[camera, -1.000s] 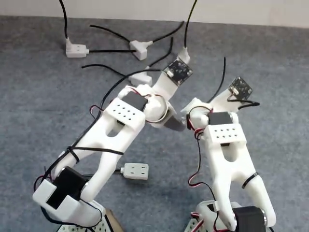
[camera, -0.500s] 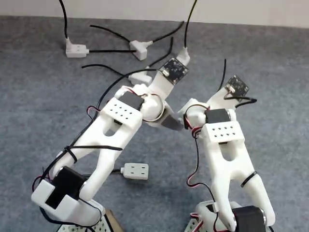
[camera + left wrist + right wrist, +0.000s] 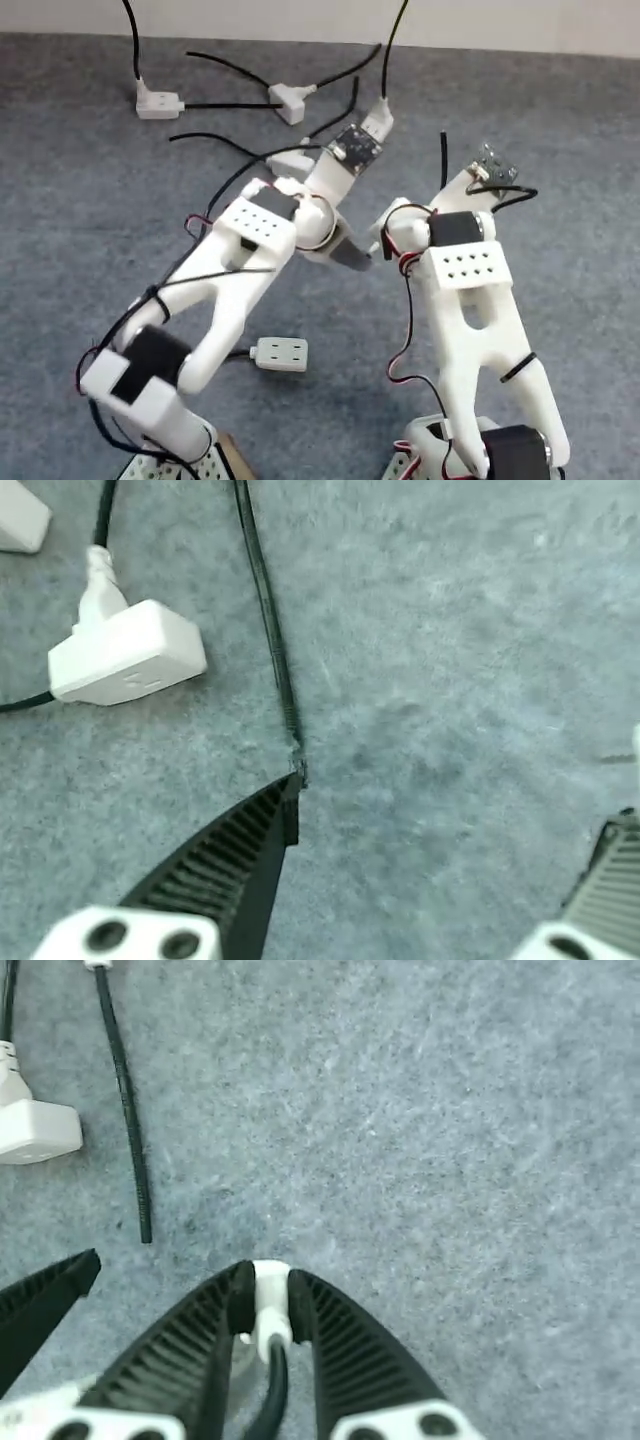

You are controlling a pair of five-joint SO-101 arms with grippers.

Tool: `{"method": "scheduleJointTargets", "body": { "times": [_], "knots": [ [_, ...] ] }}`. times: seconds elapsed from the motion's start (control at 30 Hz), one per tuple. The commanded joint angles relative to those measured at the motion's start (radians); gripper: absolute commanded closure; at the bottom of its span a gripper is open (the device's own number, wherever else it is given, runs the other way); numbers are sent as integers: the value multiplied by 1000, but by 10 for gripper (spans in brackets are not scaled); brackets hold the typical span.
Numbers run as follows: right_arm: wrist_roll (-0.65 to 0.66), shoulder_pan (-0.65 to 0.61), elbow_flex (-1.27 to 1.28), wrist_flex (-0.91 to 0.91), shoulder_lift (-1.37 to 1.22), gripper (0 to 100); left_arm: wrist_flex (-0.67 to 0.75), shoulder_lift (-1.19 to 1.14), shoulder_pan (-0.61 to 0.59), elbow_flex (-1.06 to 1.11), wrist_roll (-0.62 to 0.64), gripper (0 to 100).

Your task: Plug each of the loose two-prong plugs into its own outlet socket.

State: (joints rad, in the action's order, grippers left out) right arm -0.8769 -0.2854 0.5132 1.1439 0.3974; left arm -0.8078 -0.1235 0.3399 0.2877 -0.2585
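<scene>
Two arms are meeting mid-table. At left, we are seeing outlet socket lying near left arm, well apart from both claws. Left gripper is hanging spread apart, gripping nothing, one fingertip at loose end of black cord; contact unclear. Socket block is lying nearby. Right gripper is clamping white plug over carpet. Over last second both arms are only shifting slightly, so we are judging plug not yet heading toward socket.
</scene>
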Motion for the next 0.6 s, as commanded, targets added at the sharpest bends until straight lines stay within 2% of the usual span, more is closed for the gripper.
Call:
{"method": "scheduleJointTargets", "body": {
  "times": [0.0, 0.13, 0.23, 0.43, 0.5, 0.57],
  "knots": [
    [15, -15, -47, 15, 21, 993, 18, -25, -44, -104, -5, 579],
    [34, -30, -44, 10, 19, 993, -11, -15, -70, -122, -5, 579],
    [155, -54, -44, 12, 12, 993, -18, 30, -120, -130, -5, 579],
    [637, -79, -44, 16, 15, 993, -64, 82, -357, -145, 3, 579],
    [833, -101, -45, 56, 12, 993, -78, 99, -458, -145, 3, 579],
    [967, -143, -44, 96, 19, 993, -118, 113, -549, -140, 3, 579]
  ]
}}
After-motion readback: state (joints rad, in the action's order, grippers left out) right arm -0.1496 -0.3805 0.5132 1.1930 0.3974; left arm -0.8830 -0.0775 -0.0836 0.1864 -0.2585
